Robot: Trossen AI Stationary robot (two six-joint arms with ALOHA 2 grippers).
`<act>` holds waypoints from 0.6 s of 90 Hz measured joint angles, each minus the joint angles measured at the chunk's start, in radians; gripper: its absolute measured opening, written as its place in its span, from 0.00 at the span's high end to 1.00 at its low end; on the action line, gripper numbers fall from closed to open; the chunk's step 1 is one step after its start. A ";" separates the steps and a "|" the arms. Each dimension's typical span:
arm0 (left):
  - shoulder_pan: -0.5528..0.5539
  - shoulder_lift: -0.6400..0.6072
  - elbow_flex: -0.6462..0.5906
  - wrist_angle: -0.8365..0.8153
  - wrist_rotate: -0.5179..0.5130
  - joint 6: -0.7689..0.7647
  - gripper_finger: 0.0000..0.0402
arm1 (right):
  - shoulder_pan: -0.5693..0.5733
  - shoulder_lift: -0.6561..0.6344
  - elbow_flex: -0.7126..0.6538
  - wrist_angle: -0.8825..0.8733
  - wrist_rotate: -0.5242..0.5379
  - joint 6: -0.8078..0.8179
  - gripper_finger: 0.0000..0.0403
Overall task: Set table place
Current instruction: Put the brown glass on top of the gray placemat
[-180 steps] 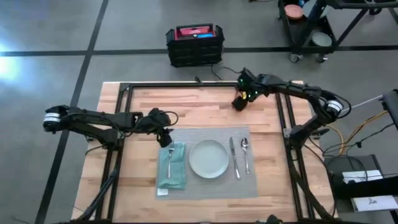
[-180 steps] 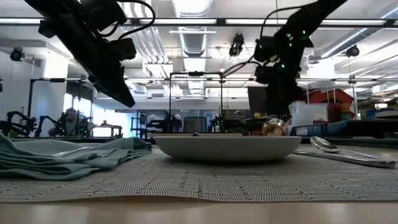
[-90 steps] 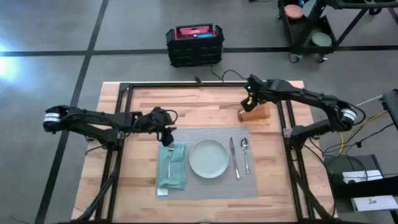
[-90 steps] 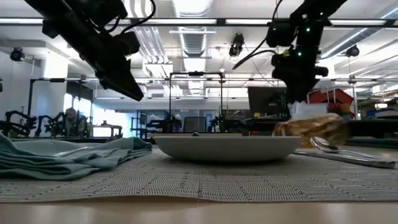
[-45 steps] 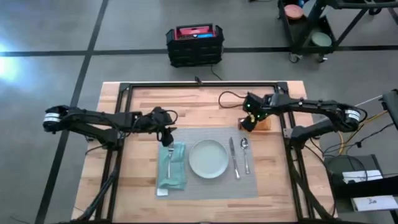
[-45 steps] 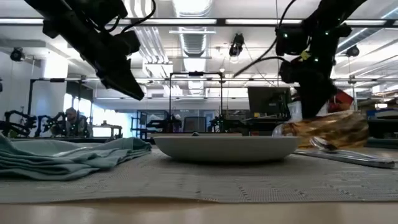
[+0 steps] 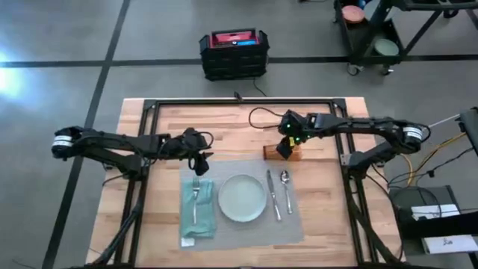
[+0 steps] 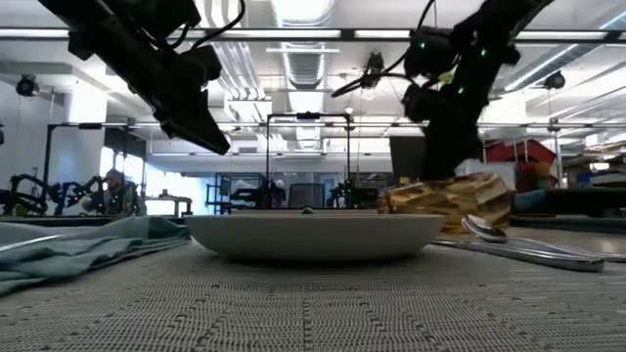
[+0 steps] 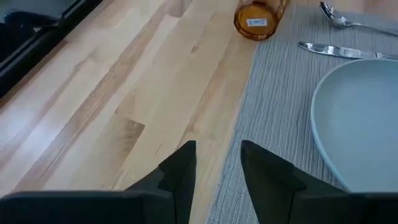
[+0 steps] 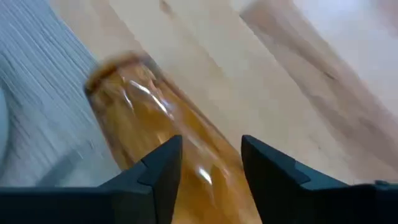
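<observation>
Worktop [image 7: 224, 123], light wood in plank strips; placemat [image 7: 235, 228], grey woven; napkin [image 7: 196, 217], teal; plate [image 7: 241, 198], pale; cutlery, silver; glass [image 7: 278, 151], amber; crate [image 7: 233, 54], black.

The light wooden butcher-block counter [image 7: 231, 123] carried a grey woven placemat [image 7: 287, 224]. On the mat a teal napkin [image 7: 185, 220] lay at one side with a silver fork [image 7: 195, 200] on top, a pale round plate [image 7: 242, 198] sat in the middle, and a knife [image 7: 272, 194] and spoon [image 7: 286, 189] lay side by side beyond it. An amber glass [image 7: 273, 152] lay tipped on its side on the bare wood at the mat's far edge, near the knife.
</observation>
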 joint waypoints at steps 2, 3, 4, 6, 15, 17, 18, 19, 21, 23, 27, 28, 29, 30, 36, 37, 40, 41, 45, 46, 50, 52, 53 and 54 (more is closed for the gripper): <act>0.000 0.000 0.000 0.000 0.000 0.000 0.72 | 0.000 -0.017 0.015 -0.037 0.000 0.005 0.64; 0.000 0.000 0.000 0.000 0.000 0.000 0.72 | 0.001 -0.026 0.022 -0.055 0.000 0.010 0.64; 0.000 0.000 0.000 -0.001 0.000 0.000 0.72 | 0.001 -0.036 0.029 -0.077 0.000 0.017 0.64; 0.000 0.000 0.000 -0.001 0.000 0.000 0.72 | 0.002 -0.056 0.040 -0.124 -0.001 0.033 0.65; 0.000 0.000 0.000 -0.001 0.000 0.000 0.72 | 0.024 -0.155 0.046 -0.251 0.001 0.116 0.66; 0.000 0.000 0.000 -0.001 0.000 0.000 0.72 | 0.032 -0.179 0.037 -0.261 0.002 0.131 0.66; 0.000 0.000 0.000 -0.001 0.000 0.000 0.72 | 0.037 -0.190 0.032 -0.266 0.002 0.141 0.67; 0.000 0.000 0.000 -0.001 0.000 0.000 0.72 | 0.043 -0.205 0.024 -0.273 0.002 0.149 0.67; 0.000 0.000 0.000 -0.001 0.000 0.000 0.72 | 0.056 -0.233 0.008 -0.282 0.003 0.168 0.67; 0.000 0.000 0.000 0.000 0.000 0.000 0.72 | 0.067 -0.258 -0.013 -0.284 0.001 0.187 0.67; 0.000 0.000 0.000 -0.001 0.000 0.000 0.72 | 0.088 -0.308 -0.059 -0.274 0.006 0.220 0.67; 0.000 0.000 0.000 -0.001 0.000 0.000 0.72 | 0.092 -0.321 -0.072 -0.268 0.009 0.229 0.67; 0.000 0.000 0.000 -0.001 0.000 0.000 0.72 | 0.097 -0.333 -0.085 -0.261 0.014 0.240 0.67; 0.000 0.000 0.000 -0.001 0.000 0.000 0.72 | 0.102 -0.345 -0.099 -0.254 0.022 0.248 0.67; 0.000 0.002 0.000 0.000 0.000 0.000 0.72 | 0.127 -0.406 -0.183 -0.201 0.072 0.304 0.65; 0.000 0.003 0.000 0.000 0.000 0.000 0.72 | 0.130 -0.416 -0.199 -0.187 0.080 0.313 0.64; 0.000 0.006 0.000 0.001 0.000 0.002 0.72 | 0.137 -0.445 -0.243 -0.139 0.102 0.332 0.63; 0.000 0.007 0.000 0.000 0.000 0.004 0.72 | 0.139 -0.454 -0.258 -0.120 0.108 0.338 0.62; 0.000 0.013 0.000 0.004 0.000 0.010 0.72 | 0.142 -0.489 -0.317 -0.043 0.120 0.348 0.60; 0.000 0.015 0.000 0.007 0.000 0.010 0.72 | 0.142 -0.497 -0.331 -0.025 0.120 0.350 0.59; 0.000 0.023 0.000 0.011 0.000 0.011 0.72 | 0.141 -0.524 -0.384 0.063 0.120 0.358 0.57; 0.000 0.027 0.000 0.008 0.000 0.011 0.72 | 0.141 -0.534 -0.410 0.109 0.119 0.363 0.56; 0.000 0.030 0.000 0.007 0.000 0.011 0.72 | 0.140 -0.539 -0.422 0.130 0.118 0.363 0.55; 0.000 0.033 0.000 0.006 0.000 0.011 0.72 | 0.140 -0.543 -0.434 0.150 0.118 0.364 0.55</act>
